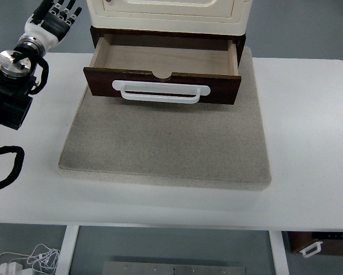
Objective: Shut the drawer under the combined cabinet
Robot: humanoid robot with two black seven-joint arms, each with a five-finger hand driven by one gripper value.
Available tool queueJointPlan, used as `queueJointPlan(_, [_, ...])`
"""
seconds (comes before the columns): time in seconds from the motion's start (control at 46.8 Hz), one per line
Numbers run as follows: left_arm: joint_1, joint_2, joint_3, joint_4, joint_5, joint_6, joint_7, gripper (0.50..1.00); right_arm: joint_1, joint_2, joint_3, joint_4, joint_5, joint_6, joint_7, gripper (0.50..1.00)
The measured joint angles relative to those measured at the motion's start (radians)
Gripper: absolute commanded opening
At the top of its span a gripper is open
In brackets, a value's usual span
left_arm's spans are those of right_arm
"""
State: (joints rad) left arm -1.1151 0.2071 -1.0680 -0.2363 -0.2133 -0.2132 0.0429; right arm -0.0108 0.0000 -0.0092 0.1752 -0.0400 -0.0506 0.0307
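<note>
While the drawer (162, 77) sits pulled out under the cabinet (168, 11), handle (161, 91) untouched, 0 progress: left hand (55, 17) hovers far-left w/ fingers spread, empty; push-in remains.

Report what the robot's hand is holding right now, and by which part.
Nothing is held. The left hand hangs with fingers spread, left of the open drawer, clear of its white handle.
</note>
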Motion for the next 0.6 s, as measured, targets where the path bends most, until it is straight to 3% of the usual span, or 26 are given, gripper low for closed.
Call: queueJointPlan(0.598, [0.000,0.001,-0.001,0.000,-0.004,-0.001,0.000,0.996,0.000,0.000,0.000,0.001,0.000,0.000,0.000,0.952])
